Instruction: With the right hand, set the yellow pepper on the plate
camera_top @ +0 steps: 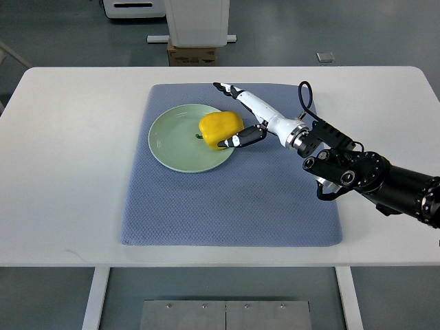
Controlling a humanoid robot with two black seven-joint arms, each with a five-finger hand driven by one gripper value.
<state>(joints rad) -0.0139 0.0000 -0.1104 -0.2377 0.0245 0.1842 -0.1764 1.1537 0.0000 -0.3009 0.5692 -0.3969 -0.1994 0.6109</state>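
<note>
Top view. The right hand [244, 118] reaches in from the right edge over a blue mat [227, 206] on the white desk [69, 172]. The yellow pepper [221, 129] lies on the right part of the green plate [172, 141], overhanging its rim slightly. The lower fingers [247, 137] touch the pepper's right side; the upper ones [230, 89] are stretched out clear of it (a loosened grip, by the look of it). Release appears to be the step in hand: spread the fingers fully, then draw back to the right without nudging the pepper, since it could roll off the rim. The left arm is out of view.
</note>
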